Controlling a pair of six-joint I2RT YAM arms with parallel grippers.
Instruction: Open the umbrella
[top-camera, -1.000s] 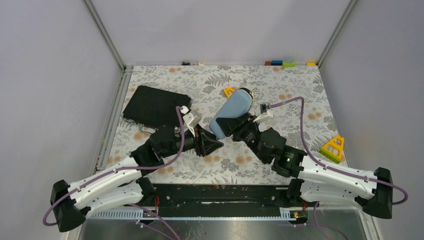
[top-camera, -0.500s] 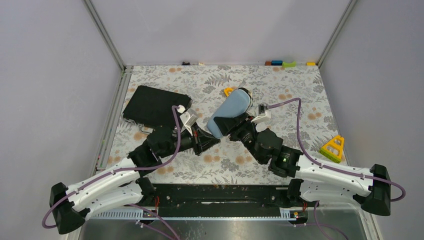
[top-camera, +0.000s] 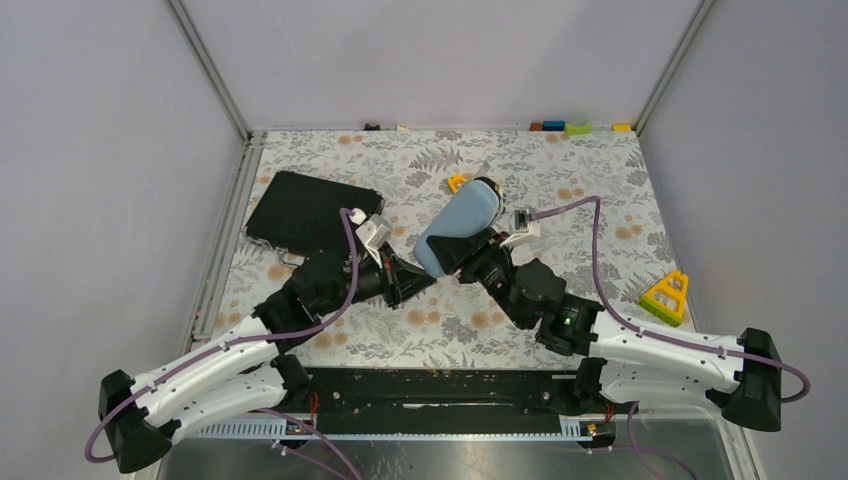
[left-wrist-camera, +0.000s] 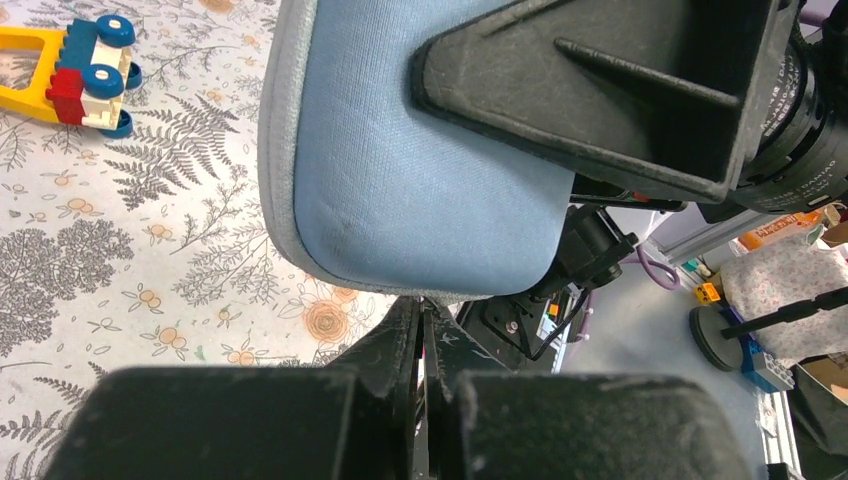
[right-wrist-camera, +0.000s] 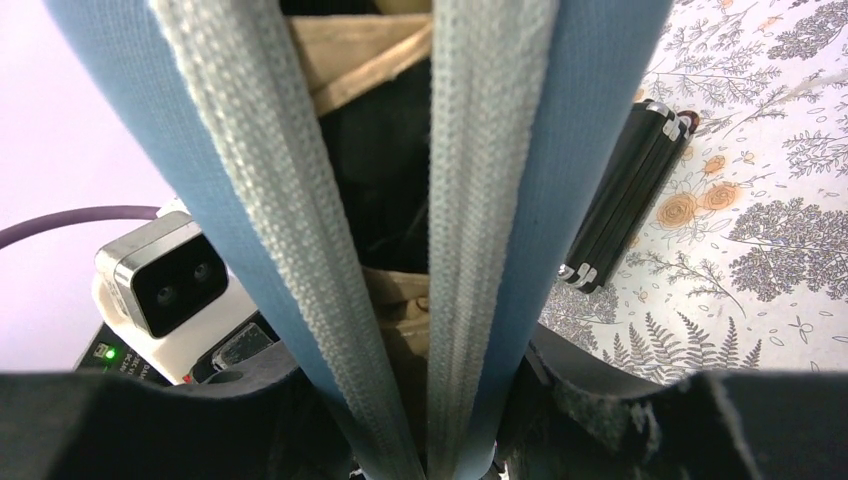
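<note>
The surface wears a pale cloth printed with grey ferns and orange flowers. Plain grey walls box it in, with metal posts at the far corners. Two arms are bolted at the near edge.

The left end effector has its fingers pressed together, with the tip right at the lower rim of a blue-grey fabric sleeve. I cannot tell whether it pinches any of the cloth. The right end effector is clamped on the sleeve's near end, and the sleeve slants away toward the far side.

The umbrella sits inside the sleeve. In the right wrist view, peach-tan folds and black fabric show through the open zip, between its two grey tapes. So the umbrella lies within the right end effector's grip, wrapped in the sleeve, just beyond the left one's tip.

There is one sleeve and one umbrella. One flat black case lies to the left, beside the left wrist. There are two yellow toys: one near the right edge, the other just behind the sleeve. A row of four small coloured blocks sits against the far wall.
</note>
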